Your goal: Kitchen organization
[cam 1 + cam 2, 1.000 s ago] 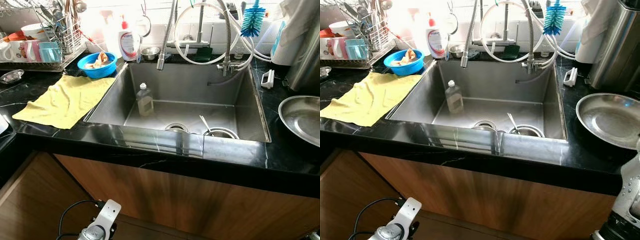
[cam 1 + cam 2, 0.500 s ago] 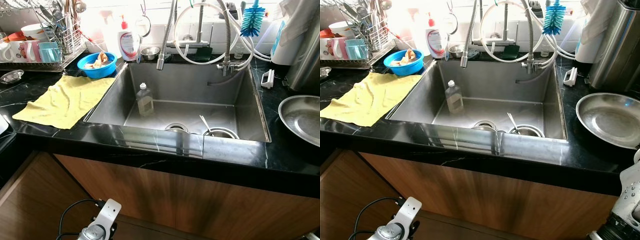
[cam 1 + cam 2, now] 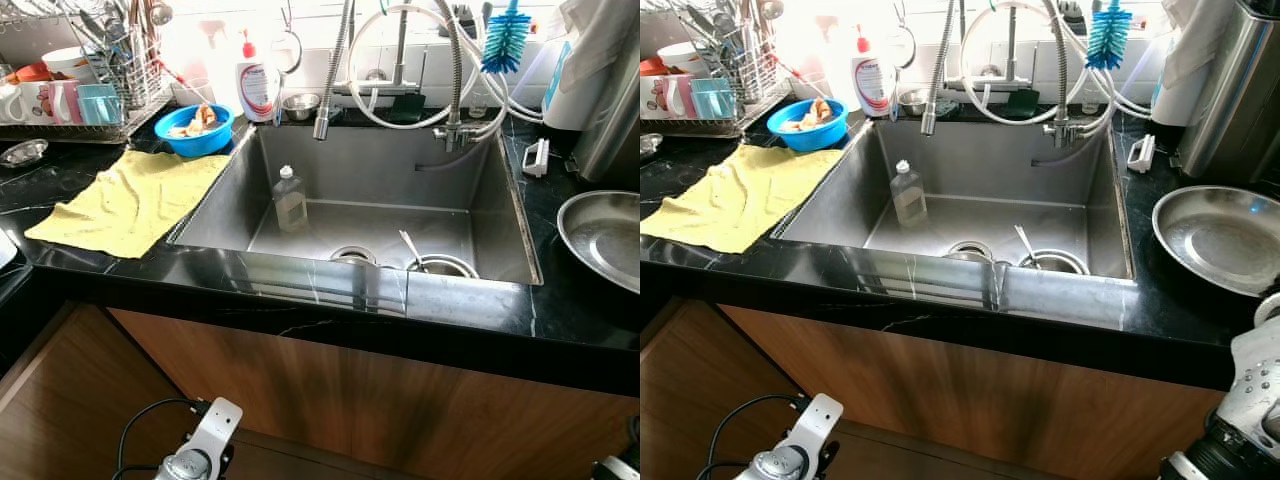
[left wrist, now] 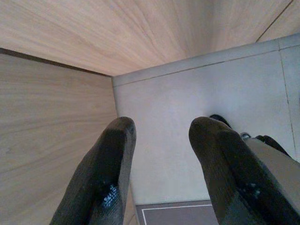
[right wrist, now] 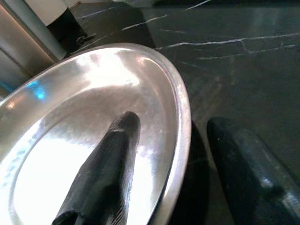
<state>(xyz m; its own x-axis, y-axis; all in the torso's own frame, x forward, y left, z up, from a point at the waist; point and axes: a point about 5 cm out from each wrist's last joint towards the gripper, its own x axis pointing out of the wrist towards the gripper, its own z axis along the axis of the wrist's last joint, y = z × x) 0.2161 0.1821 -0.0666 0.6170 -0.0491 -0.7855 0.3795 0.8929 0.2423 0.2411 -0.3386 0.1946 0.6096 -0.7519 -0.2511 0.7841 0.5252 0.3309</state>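
Observation:
A round steel plate [image 3: 1215, 238] lies on the black counter to the right of the sink [image 3: 380, 165]. In the right wrist view my right gripper [image 5: 173, 122] is open across the plate's [image 5: 70, 117] rim. One finger is over its bowl and the other over the counter. My right arm [image 3: 1245, 420] shows at the lower right in front of the counter. My left gripper [image 4: 161, 126] hangs open and holds nothing, low by the wooden cabinet and the grey floor. In the sink stand a clear bottle [image 3: 289, 199] and a steel bowl with a spoon [image 3: 440, 266].
A yellow cloth [image 3: 130, 198] lies left of the sink, with a blue bowl [image 3: 197, 128] of scraps and a white soap bottle [image 3: 258, 88] behind it. A loaded dish rack [image 3: 80, 90] fills the far left corner. A tall steel appliance [image 3: 1230, 100] stands behind the plate.
My right arm has shifted a little to the left at the lower right of the eye views. Everything on the counter and in the sink stays as it was.

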